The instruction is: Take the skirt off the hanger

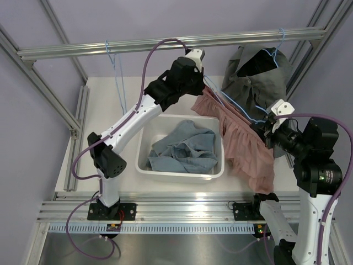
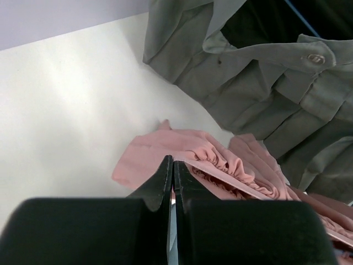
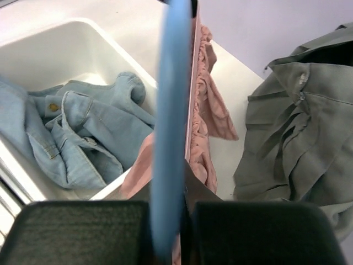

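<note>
Altogether three hangers (image 3: 168,110), one pink skirt (image 1: 248,149)

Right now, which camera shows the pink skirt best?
The top view: the skirt shows nearly whole, slung between the left gripper and right gripper beside the tub. The left wrist view catches only its gathered waistband by the fingertips; the right wrist view only a strip behind the blue hanger.

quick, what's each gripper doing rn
left gripper: closed against the skirt, can't tell if it holds it
right gripper: closed on the hanger
</note>
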